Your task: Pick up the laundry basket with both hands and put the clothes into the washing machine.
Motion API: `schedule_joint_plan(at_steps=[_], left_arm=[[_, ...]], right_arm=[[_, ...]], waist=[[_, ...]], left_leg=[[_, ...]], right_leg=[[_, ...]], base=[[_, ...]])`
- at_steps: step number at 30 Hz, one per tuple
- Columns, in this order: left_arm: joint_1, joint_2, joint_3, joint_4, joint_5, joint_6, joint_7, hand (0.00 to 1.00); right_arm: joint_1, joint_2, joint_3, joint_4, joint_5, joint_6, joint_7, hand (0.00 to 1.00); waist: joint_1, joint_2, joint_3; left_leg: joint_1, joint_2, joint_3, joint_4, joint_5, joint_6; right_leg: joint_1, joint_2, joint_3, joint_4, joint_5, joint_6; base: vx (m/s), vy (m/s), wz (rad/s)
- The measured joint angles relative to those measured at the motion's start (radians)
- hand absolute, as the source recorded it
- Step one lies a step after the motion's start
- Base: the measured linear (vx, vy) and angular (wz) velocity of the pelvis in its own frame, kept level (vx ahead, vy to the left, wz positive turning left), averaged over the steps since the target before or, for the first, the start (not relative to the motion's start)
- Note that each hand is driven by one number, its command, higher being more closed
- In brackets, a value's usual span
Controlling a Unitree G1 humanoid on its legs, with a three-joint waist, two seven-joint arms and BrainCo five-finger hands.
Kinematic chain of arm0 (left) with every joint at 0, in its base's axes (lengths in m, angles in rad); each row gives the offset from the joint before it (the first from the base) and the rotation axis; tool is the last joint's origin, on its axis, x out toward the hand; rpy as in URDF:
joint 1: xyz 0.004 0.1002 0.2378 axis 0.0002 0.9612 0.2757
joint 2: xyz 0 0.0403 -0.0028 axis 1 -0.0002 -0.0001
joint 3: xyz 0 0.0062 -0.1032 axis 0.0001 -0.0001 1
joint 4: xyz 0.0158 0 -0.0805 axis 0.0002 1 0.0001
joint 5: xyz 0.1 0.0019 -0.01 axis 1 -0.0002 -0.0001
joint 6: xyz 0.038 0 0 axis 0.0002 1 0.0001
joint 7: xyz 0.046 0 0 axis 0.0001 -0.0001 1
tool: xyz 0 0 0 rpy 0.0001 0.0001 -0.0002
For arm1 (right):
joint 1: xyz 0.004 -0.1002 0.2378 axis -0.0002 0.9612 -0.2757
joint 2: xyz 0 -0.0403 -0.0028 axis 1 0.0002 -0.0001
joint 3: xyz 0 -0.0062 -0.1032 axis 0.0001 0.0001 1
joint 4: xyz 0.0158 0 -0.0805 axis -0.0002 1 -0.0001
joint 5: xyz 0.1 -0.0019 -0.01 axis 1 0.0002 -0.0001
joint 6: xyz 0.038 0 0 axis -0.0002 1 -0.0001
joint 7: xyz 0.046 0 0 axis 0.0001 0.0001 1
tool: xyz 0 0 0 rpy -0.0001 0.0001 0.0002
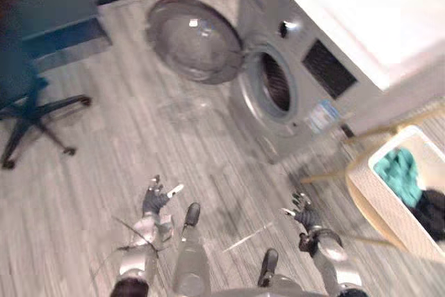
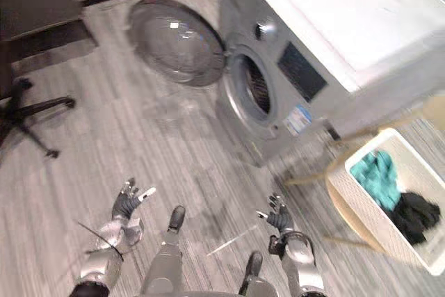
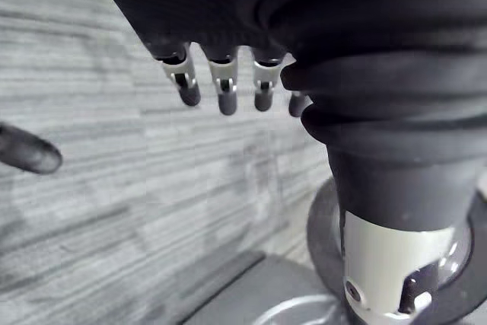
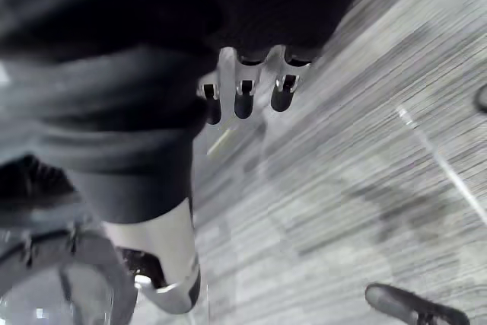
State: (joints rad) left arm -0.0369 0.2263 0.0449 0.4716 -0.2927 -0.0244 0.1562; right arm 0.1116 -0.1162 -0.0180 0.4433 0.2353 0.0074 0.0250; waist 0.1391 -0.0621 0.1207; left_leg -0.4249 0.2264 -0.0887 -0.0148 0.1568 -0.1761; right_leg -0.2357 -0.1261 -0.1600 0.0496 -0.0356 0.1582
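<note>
A white laundry basket (image 1: pixel 376 197) stands at the right on a wooden chair, holding teal clothes (image 1: pixel 399 173) and dark clothes (image 1: pixel 432 213). The silver washing machine (image 1: pixel 334 46) stands ahead with its round door (image 1: pixel 195 39) swung wide open and the drum opening (image 1: pixel 274 83) exposed. My left hand (image 1: pixel 154 199) hangs low at the left above the floor, fingers relaxed and holding nothing. My right hand (image 1: pixel 303 211) hangs low at the right, short of the basket, also relaxed and holding nothing. Both wrist views show straight fingers (image 3: pixel 222 85) (image 4: pixel 243 89) over bare floor.
A blue office chair (image 1: pixel 28 113) with a star base stands at the far left. A dark cabinet (image 1: pixel 49 5) sits at the back left. The grey plank floor (image 1: pixel 139 144) stretches between me and the machine. Thin wooden chair legs (image 1: pixel 327 175) reach out under the basket.
</note>
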Motion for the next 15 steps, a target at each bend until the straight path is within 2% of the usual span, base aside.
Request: schedule_joint_plan(at_steps=[2, 3, 6, 7, 9, 10, 11, 12, 13, 14, 15], left_arm=[[-0.105, 0.059, 0.006, 0.1, -0.002, 0.003, 0.002, 0.0], [-0.192, 0.106, 0.004, 0.175, -0.022, 0.005, 0.001, 0.0], [-0.407, 0.223, -0.007, 0.319, -0.101, 0.005, -0.002, 0.0], [-0.491, 0.261, -0.022, 0.364, -0.132, 0.004, -0.002, 0.0], [-0.586, 0.305, -0.045, 0.409, -0.185, 0.006, -0.019, 0.0], [-0.654, 0.339, -0.055, 0.431, -0.22, 0.012, -0.028, 0.0], [-0.682, 0.348, -0.055, 0.439, -0.227, 0.017, -0.03, 0.0], [-0.736, 0.366, -0.055, 0.444, -0.233, 0.021, -0.033, 0.0], [-0.795, 0.379, -0.053, 0.444, -0.245, 0.021, -0.045, 0.0], [-0.829, 0.385, -0.052, 0.445, -0.246, 0.021, -0.047, 0.0], [-0.892, 0.397, -0.046, 0.458, -0.252, 0.029, -0.044, 0.0]], right_arm=[[0.001, 0.015, -0.037, -0.003, 0.013, 0.0, 0.0, 0.0], [0.001, 0.032, -0.066, -0.009, 0.039, 0.0, -0.001, 0.0], [0.002, 0.068, -0.115, -0.061, 0.086, -0.002, -0.006, 0.0], [0.002, 0.078, -0.139, -0.084, 0.096, -0.005, -0.006, 0.0], [0.003, 0.081, -0.162, -0.104, 0.114, -0.005, -0.017, 0.0], [0.02, 0.088, -0.192, -0.143, 0.117, -0.007, -0.032, 0.0], [0.031, 0.092, -0.203, -0.161, 0.117, -0.008, -0.039, 0.0], [0.063, 0.103, -0.215, -0.199, 0.119, -0.008, -0.046, 0.0], [0.108, 0.118, -0.215, -0.235, 0.132, -0.012, -0.045, 0.0], [0.127, 0.127, -0.214, -0.243, 0.14, -0.017, -0.042, 0.0], [0.153, 0.154, -0.214, -0.245, 0.157, -0.024, -0.042, 0.0]], waist=[[-0.031, -0.013, 0.009], [-0.052, -0.027, 0.018], [-0.099, -0.092, 0.055], [-0.103, -0.114, 0.073], [-0.112, -0.14, 0.089], [-0.122, -0.147, 0.094], [-0.121, -0.148, 0.097], [-0.115, -0.152, 0.103], [-0.117, -0.156, 0.105], [-0.11, -0.157, 0.104], [-0.097, -0.153, 0.109]], left_leg=[[-0.037, 0.02, 0.021, 0.032, -0.009, -0.01], [-0.07, 0.038, 0.032, 0.064, -0.021, -0.016], [-0.143, 0.083, 0.053, 0.149, -0.07, -0.034], [-0.192, 0.101, 0.055, 0.206, -0.095, -0.034], [-0.264, 0.127, 0.056, 0.297, -0.129, -0.041], [-0.36, 0.164, 0.044, 0.436, -0.192, -0.039], [-0.393, 0.182, 0.037, 0.495, -0.223, -0.038], [-0.446, 0.222, 0.028, 0.587, -0.283, -0.031], [-0.485, 0.248, 0.01, 0.643, -0.319, -0.025], [-0.498, 0.267, 0.004, 0.652, -0.325, -0.025], [-0.507, 0.309, -0.006, 0.628, -0.324, -0.023]], right_leg=[[-0.032, 0.018, 0.031, -0.02, 0.028, -0.003], [-0.055, 0.034, 0.055, -0.035, 0.05, -0.007], [-0.105, 0.072, 0.107, -0.068, 0.098, -0.009], [-0.13, 0.087, 0.124, -0.074, 0.111, -0.005], [-0.173, 0.108, 0.142, -0.074, 0.126, 0.014], [-0.209, 0.134, 0.159, -0.078, 0.137, 0.034], [-0.217, 0.145, 0.167, -0.083, 0.144, 0.045], [-0.226, 0.17, 0.191, -0.093, 0.168, 0.074], [-0.232, 0.198, 0.191, -0.108, 0.216, 0.084], [-0.245, 0.213, 0.189, -0.116, 0.271, 0.084], [-0.265, 0.249, 0.192, -0.149, 0.411, 0.014]], base=[[-0.09, -0.035, -0.66], [-0.14, -0.054, -0.7], [-0.12, -0.049, -0.63], [-0.12, -0.037, -0.54], [-0.11, 0.001, -0.68], [-0.09, 0.042, -0.87], [-0.09, 0.112, -1.1], [-0.06, 0.115, -0.96], [-0.05, 0.102, -0.94], [-0.05, 0.056, -0.9], [-0.04, 0.048, -0.72]])
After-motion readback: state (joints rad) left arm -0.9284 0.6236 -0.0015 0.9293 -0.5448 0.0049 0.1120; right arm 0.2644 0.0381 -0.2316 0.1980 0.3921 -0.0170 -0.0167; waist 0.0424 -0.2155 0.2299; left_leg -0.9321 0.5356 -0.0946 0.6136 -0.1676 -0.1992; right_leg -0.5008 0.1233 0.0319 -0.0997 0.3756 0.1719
